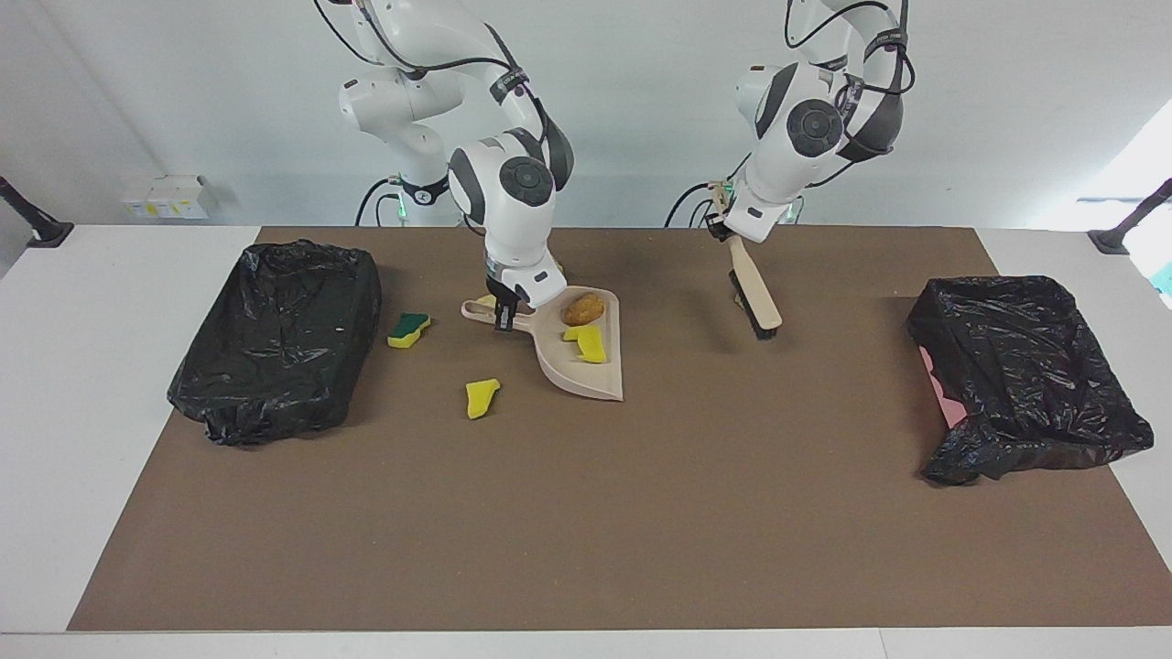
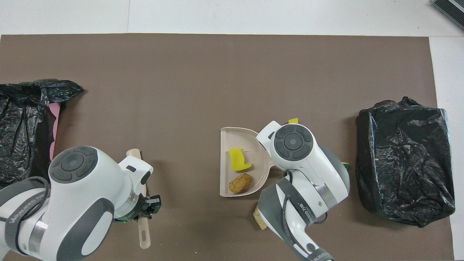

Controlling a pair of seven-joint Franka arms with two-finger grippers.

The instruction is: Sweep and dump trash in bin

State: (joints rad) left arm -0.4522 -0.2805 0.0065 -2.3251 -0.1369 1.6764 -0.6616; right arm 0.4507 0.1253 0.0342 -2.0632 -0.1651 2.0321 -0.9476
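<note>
The beige dustpan point(image 1: 572, 375) point(image 2: 232, 137) lies flat on the brown mat, holding two pieces of trash: a tan chunk point(image 1: 583, 308) point(image 2: 240, 183) and a yellow sponge piece point(image 1: 590, 344) point(image 2: 238, 160). My right gripper point(image 1: 502, 316) is shut on the dustpan's handle; in the overhead view the wrist hides it. My left gripper point(image 1: 723, 229) point(image 2: 150, 206) is shut on the beige brush point(image 1: 758, 297) point(image 2: 144, 232), which hangs bristles-down over the mat toward the left arm's end. Loose on the mat are a green-faced sponge point(image 1: 408, 329) and a yellow scrap point(image 1: 482, 397).
A black-bagged bin point(image 1: 279, 339) point(image 2: 404, 159) stands at the right arm's end, another point(image 1: 1025, 375) point(image 2: 21, 134) at the left arm's end. A tan scrap point(image 2: 259, 219) peeks out under the right arm, near the robots.
</note>
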